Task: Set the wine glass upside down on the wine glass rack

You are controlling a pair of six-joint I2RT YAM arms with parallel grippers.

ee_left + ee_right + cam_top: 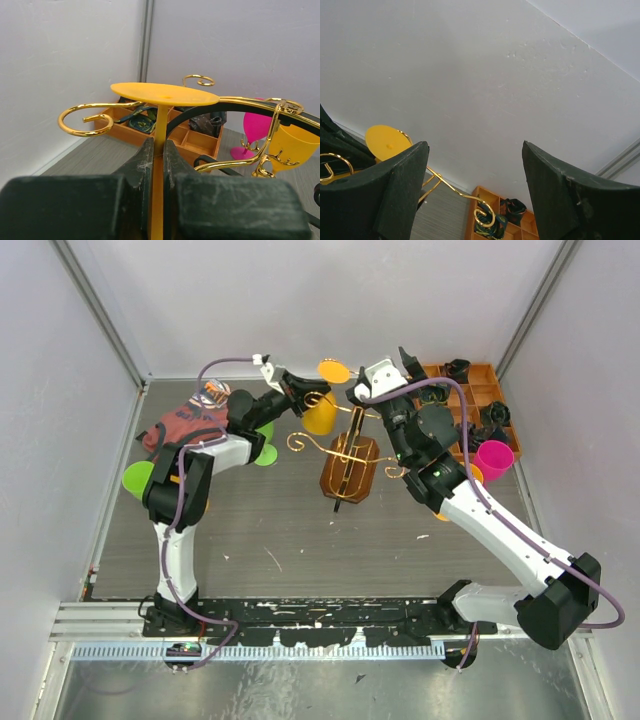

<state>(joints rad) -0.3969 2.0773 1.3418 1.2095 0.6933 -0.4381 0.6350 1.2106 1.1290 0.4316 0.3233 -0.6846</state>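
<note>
- The rack [348,468] stands in the middle of the table [280,540]. It has a glossy brown base, and its gold curled arms spread to all sides.
- A pink glass [493,458] stands to the right of the rack, partly behind the right arm.
- A red-brown cloth [185,425] lies at the left side, under the left arm.
- The left gripper [158,150] is at the far left side of the rack. Its jaws are pinching the thin stem of the orange glass [165,93].
- The glass is upside down. Its flat foot is on top and its bowl hangs below the fingers, just beside a curled arm.
- In the left wrist view, the foot is at about the same height as the top arms. I cannot tell if it touches the wire.
- The right gripper [474,155] is over the far right side of the rack, near the foot. Its jaws are spread wide, with nothing between them.
- The tray [478,390] is in the far right corner, with dark things in its compartments.
</note>
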